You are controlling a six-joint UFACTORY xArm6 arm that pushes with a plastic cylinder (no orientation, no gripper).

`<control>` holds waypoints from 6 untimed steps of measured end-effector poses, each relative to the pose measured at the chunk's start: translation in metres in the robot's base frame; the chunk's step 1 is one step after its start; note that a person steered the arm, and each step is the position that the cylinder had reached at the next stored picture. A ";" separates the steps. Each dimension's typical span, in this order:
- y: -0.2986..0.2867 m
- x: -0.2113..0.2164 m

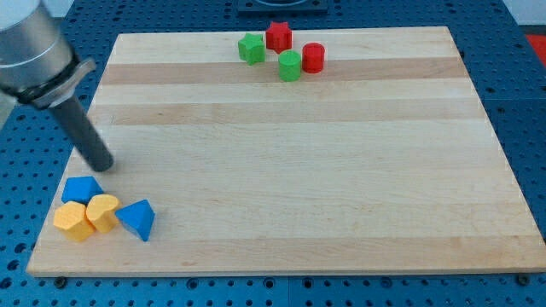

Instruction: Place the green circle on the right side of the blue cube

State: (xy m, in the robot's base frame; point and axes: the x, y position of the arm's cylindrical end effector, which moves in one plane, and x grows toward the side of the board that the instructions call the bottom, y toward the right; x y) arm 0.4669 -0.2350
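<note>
The green circle [290,65] lies near the view's top centre, beside a red cylinder [313,57]. The blue cube [82,189] lies at the view's bottom left on the wooden board [290,170]. My tip [102,165] stands just above and to the right of the blue cube, close to it but apart. The rod slants up to the view's top left. The green circle is far from the tip, across the board.
A green star-like block [252,48] and a red star-like block [278,36] lie by the green circle. A yellow hexagonal block [73,221], a yellow heart-like block [102,211] and a blue triangular block [137,219] cluster under the blue cube.
</note>
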 end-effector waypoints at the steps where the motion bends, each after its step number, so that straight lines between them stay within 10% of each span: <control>1: 0.079 -0.027; 4: 0.390 -0.146; 6: 0.397 -0.241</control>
State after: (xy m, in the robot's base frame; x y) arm 0.2262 0.1623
